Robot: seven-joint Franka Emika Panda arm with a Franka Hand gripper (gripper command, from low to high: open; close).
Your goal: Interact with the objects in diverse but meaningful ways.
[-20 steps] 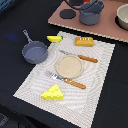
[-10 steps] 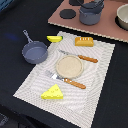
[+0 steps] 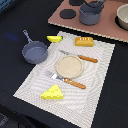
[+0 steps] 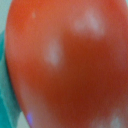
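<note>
Maybe the tool has picked up the red tomato (image 4: 70, 65), since it fills the wrist view, but I cannot tell if the tool is closed.

A red tomato (image 4: 70, 65) fills the wrist view; cheese wedge (image 3: 52, 92), banana (image 3: 54, 38) and bread loaf (image 3: 84, 41) lie apart.

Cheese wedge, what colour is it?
Yellow; the cheese wedge shows best in the exterior view.

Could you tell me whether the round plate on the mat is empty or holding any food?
Empty. The plate shows only bare tan surface; the knife and fork lie beside it.
</note>
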